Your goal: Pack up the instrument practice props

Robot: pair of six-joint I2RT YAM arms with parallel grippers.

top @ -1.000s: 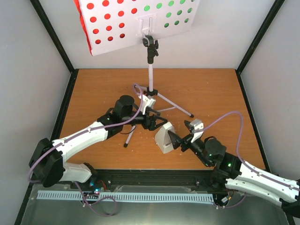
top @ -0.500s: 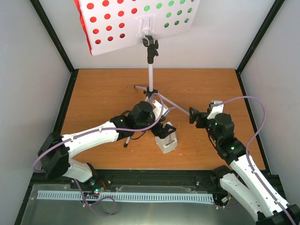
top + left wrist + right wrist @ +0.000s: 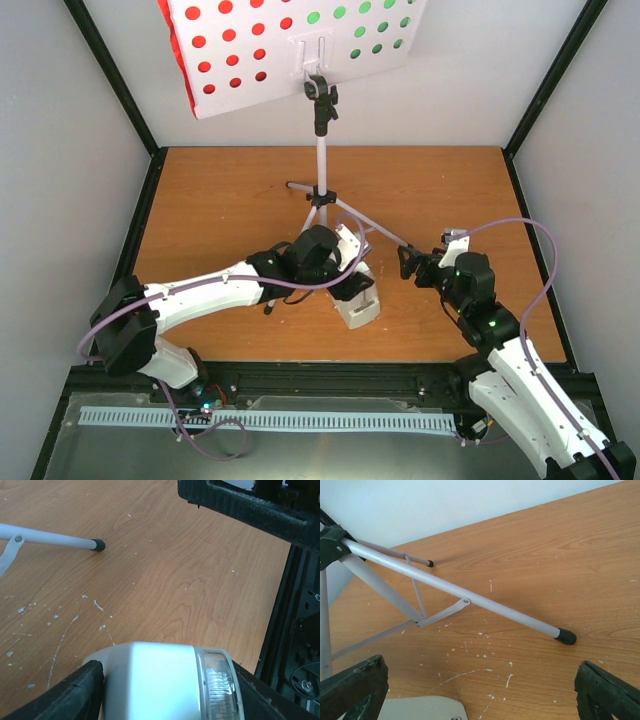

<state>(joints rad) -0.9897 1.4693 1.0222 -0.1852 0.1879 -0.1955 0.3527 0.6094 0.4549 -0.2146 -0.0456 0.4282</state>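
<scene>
Left arm has pushed further right over the last second and its jaws have narrowed. Right arm has swung off the metronome, back toward the tripod.

Small white wedge-shaped metronome with clear cover (image 3: 358,303) lies on the orange-brown wooden table (image 3: 200,200), near centre, just in front of the tripod legs. Left gripper (image 3: 352,283) is down over it. In the wrist view the black fingers (image 3: 60,700) flank both sides, one pad touching the white body. Can't tell if it's clamped yet. Reads as a side-on grasp with one finger against the cover.

Right gripper (image 3: 408,262) is spread wide and holds nothing. It faces the thin silver tripod leg (image 3: 470,597) and its black rubber foot (image 3: 566,636). My guess: staying clear of the pick, or lining up on the stand.

White perforated music stand (image 3: 300,50) is upright at the back. Red sheet (image 3: 199,42) and green sheet (image 3: 340,13) show through its holes, not yet packed.

In the way:
- Splayed legs sit right behind the metronome.
- The two grippers are near each other.
- A purple cable (image 3: 530,225) loops off the right wrist.

Lift should go up and toward the near edge.
</scene>
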